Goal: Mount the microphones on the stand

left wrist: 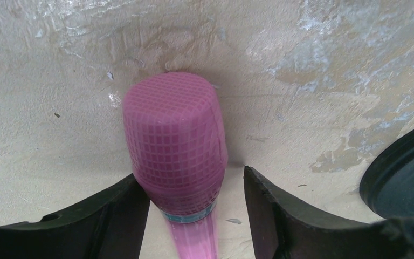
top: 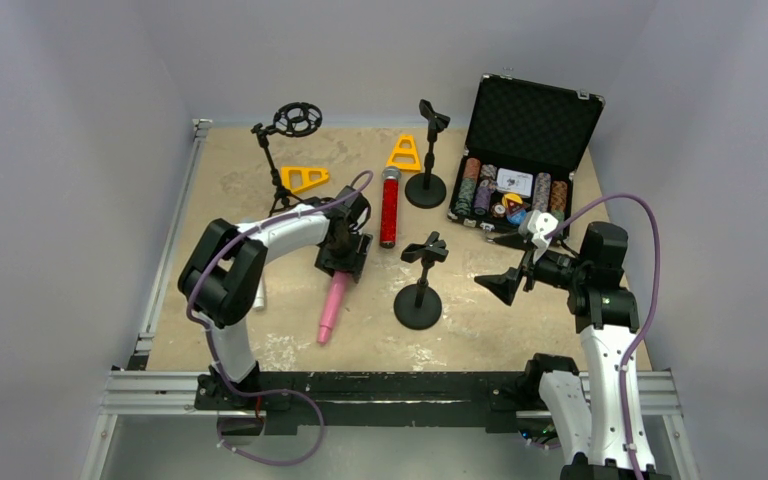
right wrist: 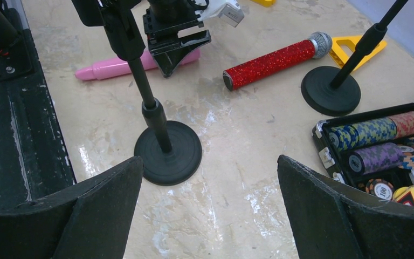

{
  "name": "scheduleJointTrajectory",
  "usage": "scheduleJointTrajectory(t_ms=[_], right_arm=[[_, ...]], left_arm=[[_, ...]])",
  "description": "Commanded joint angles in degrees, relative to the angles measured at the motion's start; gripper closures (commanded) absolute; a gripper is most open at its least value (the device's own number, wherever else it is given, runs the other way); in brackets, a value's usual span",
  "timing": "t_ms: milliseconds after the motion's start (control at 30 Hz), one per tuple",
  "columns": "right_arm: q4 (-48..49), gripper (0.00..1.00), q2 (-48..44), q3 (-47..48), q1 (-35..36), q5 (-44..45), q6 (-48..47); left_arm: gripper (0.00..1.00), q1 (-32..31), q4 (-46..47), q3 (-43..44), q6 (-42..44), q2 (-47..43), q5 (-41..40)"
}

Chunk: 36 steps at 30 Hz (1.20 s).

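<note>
Pink microphone straddled by left gripper, jaws part-open, apparently not clamped. Right gripper spread wide, empty; stand at its 11 o'clock.

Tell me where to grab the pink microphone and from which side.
Grip the pink microphone on its handle just below the mesh head, from straight above, with the jaws across its width. It lies flat, and the handle is narrower than the head.
</note>
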Motion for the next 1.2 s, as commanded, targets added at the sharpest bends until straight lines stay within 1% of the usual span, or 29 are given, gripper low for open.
scheduleJointTrajectory(t_ms=[0, 300, 500, 600, 667, 700, 800, 933, 1167], right_arm=[[-0.1, 0.02, 0.3, 2.5, 0.2, -0.6, -0.8], [-0.2, 0.02, 0.4, 2.5, 0.2, -0.6, -0.7], [-0.2, 0.02, 0.4, 2.5, 0.2, -0.7, -0.8], [-0.2, 0.02, 0.4, 2.5, 0.2, -0.8, -0.7], [-0.2, 0.02, 0.4, 2.5, 0.3, -0.8, -0.7], [-0.2, 0.02, 0.4, 2.5, 0.3, -0.7, -0.8], [-0.2, 0.02, 0.5, 2.5, 0.2, -0.7, -0.8], [-0.3, 0.02, 0.5, 2.5, 0.2, -0.7, -0.8], [-0.4, 0.02, 0.6, 2.5, 0.2, -0.7, -0.9]], left_arm=[[0.35, 0.3, -1.1, 1.9, 1.4, 1.1, -0.7], [0.44, -0.1, -2.8, 0.6, -0.1, 0.9, -1.4], [0.47, -0.4, -3.3, -0.7, -0.8, 0.5, -1.4], [0.51, -0.5, -3.2, -1.2, -1.0, 0.2, -1.4], [0.61, -0.5, -3.3, -1.2, -1.0, 0.2, -1.4], [0.69, -0.5, -3.2, -1.3, -1.0, 0.1, -1.4], [0.84, -0.5, -3.2, -1.4, -0.9, -0.4, -1.4], [1.0, -0.4, -2.8, -2.2, -0.8, -2.6, -1.4], [1.0, -0.4, -0.7, -4.4, -0.7, -8.8, -0.3]])
